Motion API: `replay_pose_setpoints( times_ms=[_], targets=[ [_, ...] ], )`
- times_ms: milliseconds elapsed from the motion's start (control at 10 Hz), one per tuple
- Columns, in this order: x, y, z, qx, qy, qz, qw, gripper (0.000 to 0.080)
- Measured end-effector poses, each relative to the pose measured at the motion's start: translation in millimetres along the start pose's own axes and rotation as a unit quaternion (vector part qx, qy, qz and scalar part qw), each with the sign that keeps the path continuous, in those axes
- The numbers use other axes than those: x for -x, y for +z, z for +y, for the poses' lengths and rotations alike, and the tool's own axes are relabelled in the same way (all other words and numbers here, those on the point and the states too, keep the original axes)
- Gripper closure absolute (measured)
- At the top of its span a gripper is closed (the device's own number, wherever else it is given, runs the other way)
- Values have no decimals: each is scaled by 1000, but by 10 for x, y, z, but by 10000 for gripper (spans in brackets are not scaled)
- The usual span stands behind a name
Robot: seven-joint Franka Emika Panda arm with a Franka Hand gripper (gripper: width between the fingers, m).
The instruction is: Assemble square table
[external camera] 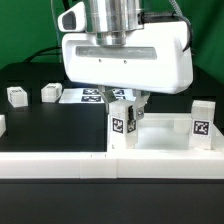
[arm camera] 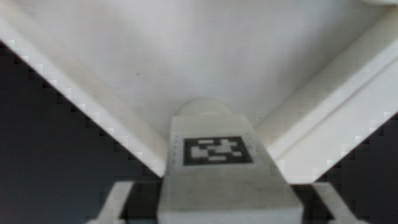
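You have the fingers [external camera: 124, 100] clenched on the top of a small white plastic leg with a black-and-white tag [external camera: 122, 126]. The leg stands upright at the corner of the white plastic square slab with a raised rim [external camera: 165, 142], the corner towards the exterior view's left. In the wrist view this tagged leg fills the gap between the two fingers, and the slab's rim runs away from it on both sides in a V, so it sits right at that corner. You cannot tell from either view whether its lower end is seated in the socket.

A second upright white tagged leg [external camera: 202, 121] stands at the slab's corner towards the exterior view's right, well apart from the held one.

The slab lies on the black table [external camera: 40, 132], just behind the long white low wall [external camera: 60, 165] that runs across the front. Two loose white leg pieces [external camera: 17, 95] [external camera: 50, 91] lie on the table, well away towards the exterior view's left. Beside them, the flat white marker board [external camera: 85, 97] is partly hidden by the arm's body.
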State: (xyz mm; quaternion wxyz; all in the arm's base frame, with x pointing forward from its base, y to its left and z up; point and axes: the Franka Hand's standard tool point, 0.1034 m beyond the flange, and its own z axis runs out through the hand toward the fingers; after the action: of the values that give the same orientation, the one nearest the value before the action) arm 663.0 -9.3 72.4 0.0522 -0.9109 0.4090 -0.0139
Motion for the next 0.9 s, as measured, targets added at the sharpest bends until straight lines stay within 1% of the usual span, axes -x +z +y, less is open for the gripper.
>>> replay_pose_setpoints(
  times_ms=[200, 300, 400, 500, 600, 700, 800, 900],
  targets=[
    [13, -7, -9, 4, 119, 0, 993, 512],
    [8, -18, 3, 7, 189, -8, 982, 512],
    [-15, -31, 11, 1, 257, -15, 966, 512],
    [-31, -39, 9, -7, 336, -23, 942, 512],
    [-16, -40, -12, -6, 424, -23, 905, 511],
    [-12, -32, -32, -7, 481, -21, 877, 511],
    [-15, -13, -26, -5, 518, -17, 855, 511],
    [-30, -9, -12, -4, 545, -13, 839, 511]
  ],
)
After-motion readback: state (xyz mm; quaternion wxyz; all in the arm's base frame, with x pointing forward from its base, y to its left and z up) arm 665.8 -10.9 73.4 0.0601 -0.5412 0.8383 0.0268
